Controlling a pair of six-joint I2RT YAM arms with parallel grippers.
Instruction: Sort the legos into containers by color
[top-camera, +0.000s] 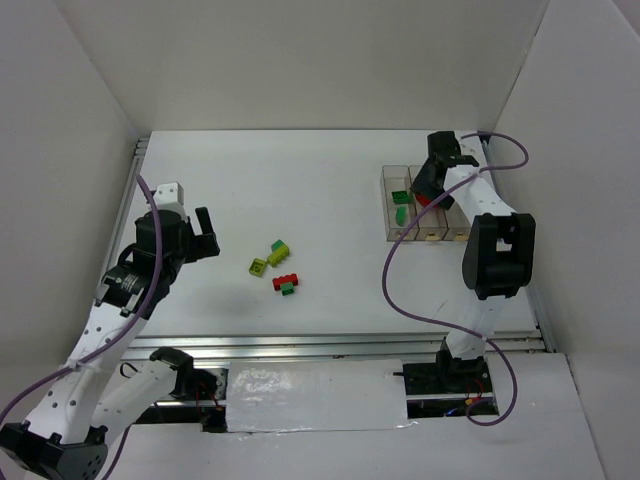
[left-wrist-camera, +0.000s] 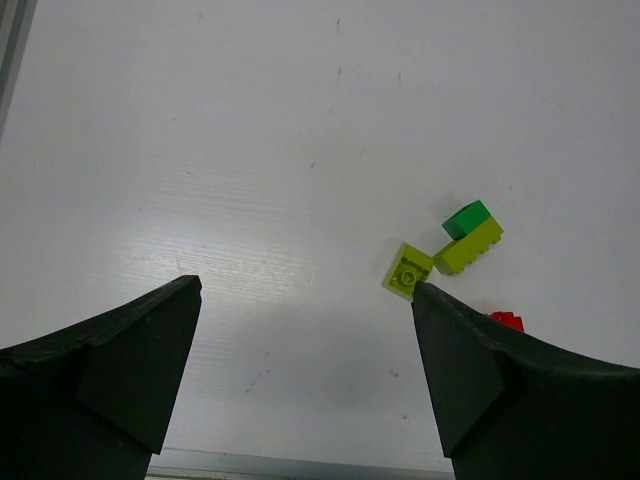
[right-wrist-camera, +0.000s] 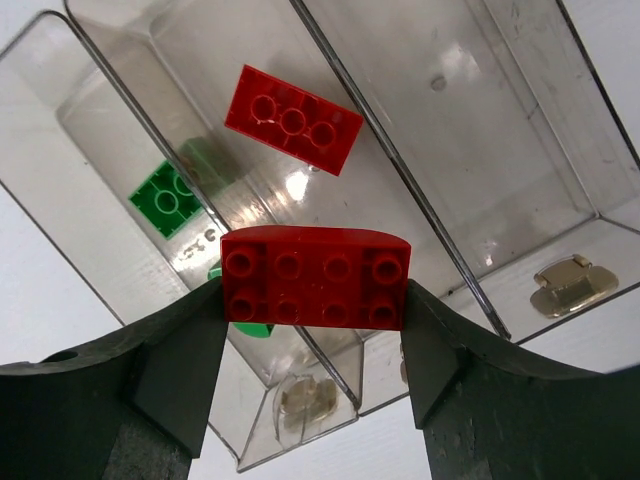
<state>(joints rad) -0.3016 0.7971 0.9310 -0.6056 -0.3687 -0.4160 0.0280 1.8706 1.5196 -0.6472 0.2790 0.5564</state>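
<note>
My right gripper (top-camera: 432, 183) is shut on a red lego (right-wrist-camera: 314, 277) and holds it above the three joined clear containers (top-camera: 388, 205). In the right wrist view, the middle container (right-wrist-camera: 400, 160) holds another red lego (right-wrist-camera: 293, 119), the left one holds a dark green lego (right-wrist-camera: 166, 199), and the right one (right-wrist-camera: 540, 120) shows no lego. My left gripper (top-camera: 207, 236) is open and empty, left of the loose legos on the table: a yellow-green plate (left-wrist-camera: 408, 271), a yellow-green brick (left-wrist-camera: 468, 245) with a green one (left-wrist-camera: 466, 217) on it, and a red lego (top-camera: 287, 278) joined to a green one.
White walls close in the table on the left, back and right. A metal rail (top-camera: 340, 345) runs along the near edge. The right arm's purple cable (top-camera: 400, 290) loops over the table near the containers.
</note>
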